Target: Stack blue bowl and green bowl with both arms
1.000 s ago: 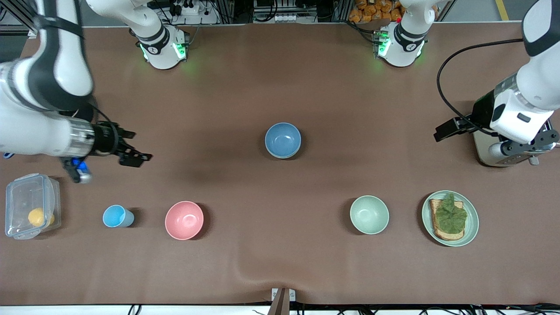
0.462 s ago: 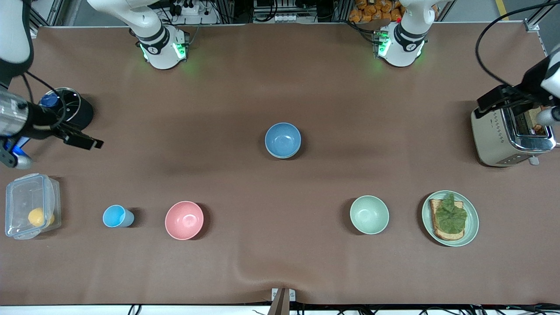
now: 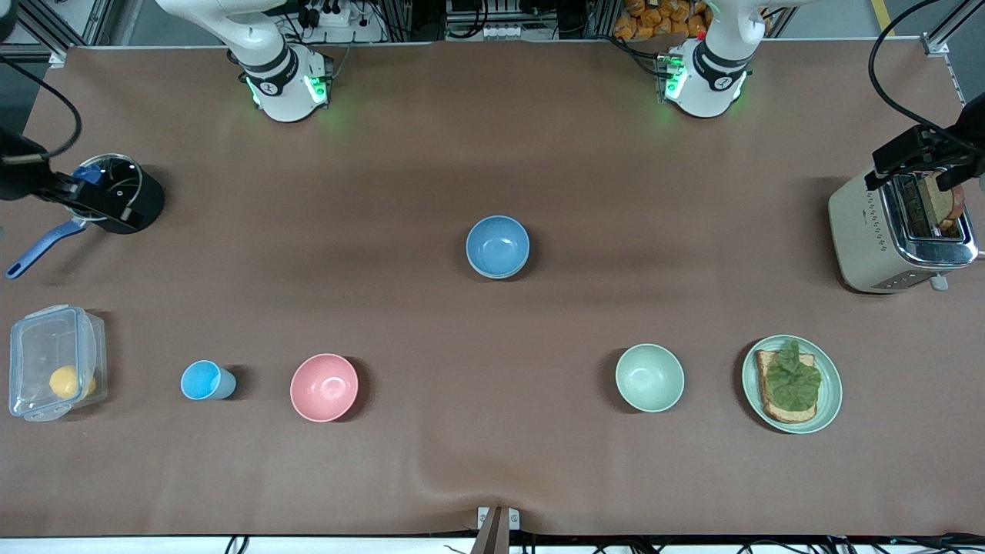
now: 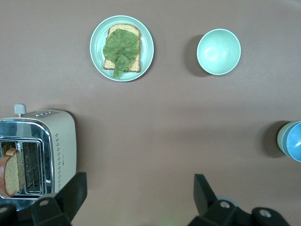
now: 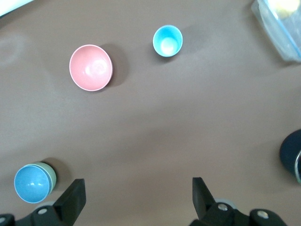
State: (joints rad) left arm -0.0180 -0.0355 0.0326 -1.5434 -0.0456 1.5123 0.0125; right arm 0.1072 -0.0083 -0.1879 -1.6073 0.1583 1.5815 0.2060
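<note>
The blue bowl [image 3: 497, 246] stands mid-table, nested inside the green bowl. Only the green bowl's pale sage rim shows round it, in the right wrist view [image 5: 51, 175] and in the left wrist view [image 4: 281, 138]. The blue bowl also shows in both wrist views [image 5: 31, 183] [image 4: 295, 141]. My left gripper [image 4: 138, 193] is open and empty, high over bare table beside the toaster. My right gripper [image 5: 138, 197] is open and empty, high over bare table near the black pot. In the front view only the wrists show, at the side edges.
A mint-green bowl [image 3: 649, 377] and a plate [image 3: 829, 400] with toast and lettuce lie nearer the camera toward the left arm's end. A toaster [image 3: 877, 238] stands there too. A pink bowl [image 3: 324, 387], blue cup [image 3: 204, 380], clear box [image 3: 54, 362] and black pot [image 3: 131, 196] are toward the right arm's end.
Both arms have drawn back from the table's middle toward their own ends, uncovering the pot and the toaster. The bowls have not moved.
</note>
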